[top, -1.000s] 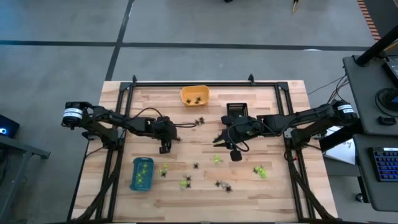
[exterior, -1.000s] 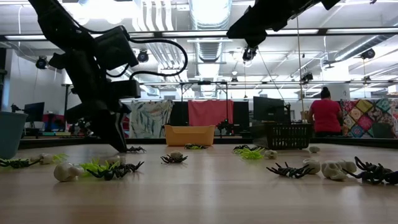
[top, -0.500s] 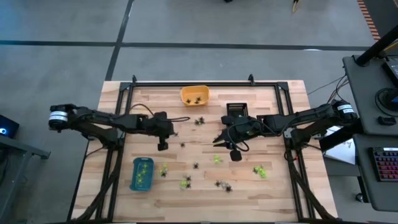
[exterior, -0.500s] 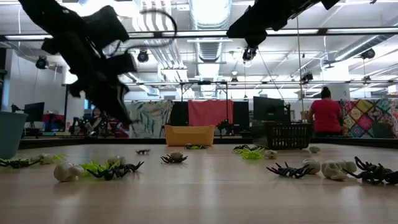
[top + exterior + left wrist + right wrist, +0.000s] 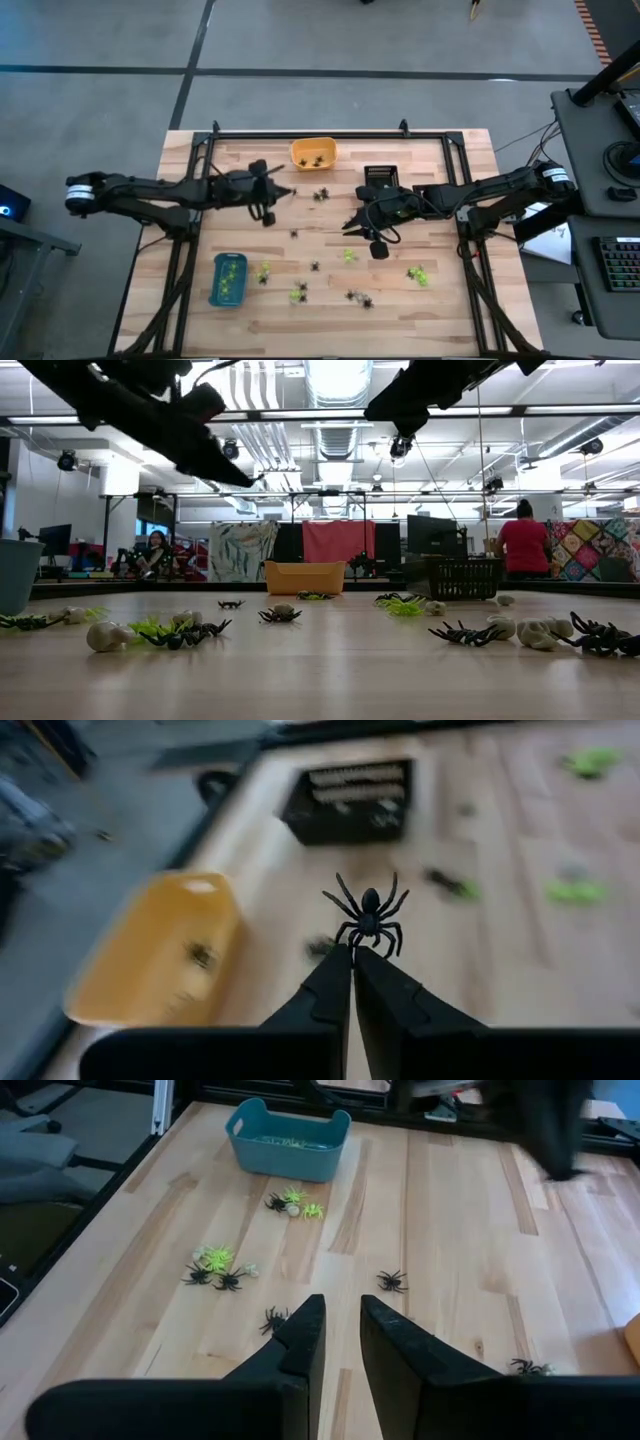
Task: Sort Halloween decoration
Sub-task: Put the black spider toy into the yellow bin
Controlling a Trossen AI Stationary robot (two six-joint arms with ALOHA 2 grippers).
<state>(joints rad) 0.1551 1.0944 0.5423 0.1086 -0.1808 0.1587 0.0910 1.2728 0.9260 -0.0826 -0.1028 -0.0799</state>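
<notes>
Left wrist view gives us the left gripper (image 5: 352,952) with its jaws pinched together on a leg of a black spider (image 5: 368,913), held in the air in front of the orange tray (image 5: 150,960) and to its left. From above, we see the right gripper (image 5: 352,226) near the table's (image 5: 440,300) middle, its jaws slightly apart and holding nothing, while other trinkets (image 5: 298,291) lie scattered beside the blue tray (image 5: 227,279).
</notes>
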